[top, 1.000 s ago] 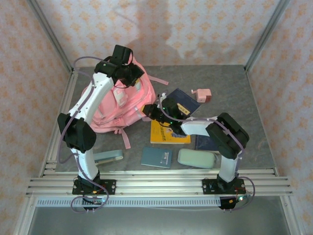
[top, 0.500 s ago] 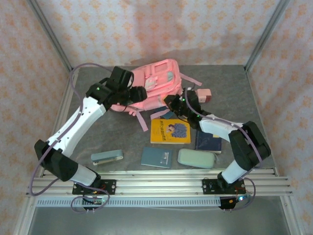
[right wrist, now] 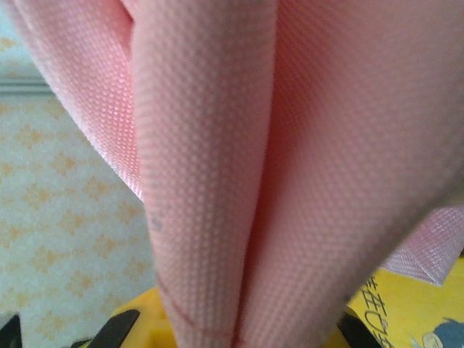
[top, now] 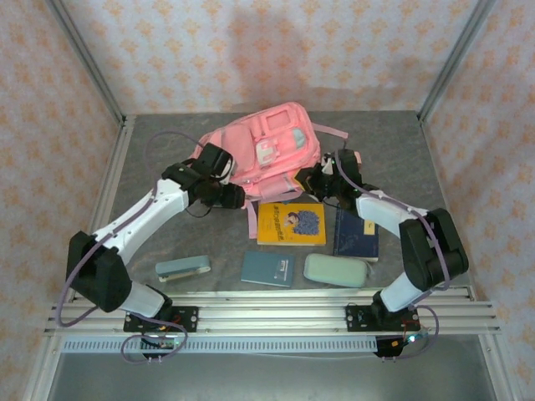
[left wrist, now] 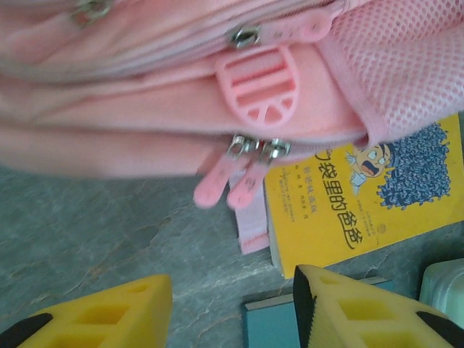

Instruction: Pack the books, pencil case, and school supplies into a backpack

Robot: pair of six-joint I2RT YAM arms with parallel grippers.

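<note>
Since the earlier frame we see the backpack (top: 263, 149) swung from the left side to the far middle. It lies front pockets up, long axis roughly left-right, zipped edge facing the yellow book (top: 290, 224). Our right gripper (top: 311, 178) pinches its mesh fabric and our left gripper (left wrist: 232, 319) gapes empty just short of the zip pulls (left wrist: 239, 170). Risk, we judge: thin mesh slips free, the bag sags onto the book, and the pulls get missed.

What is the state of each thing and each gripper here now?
backpack: lying on table, front pockets up
zip sliders: together, closed
left gripper: open, empty
right gripper: shut on the backpack
yellow book: closed, on table
pencil case: on table, not packed
</note>
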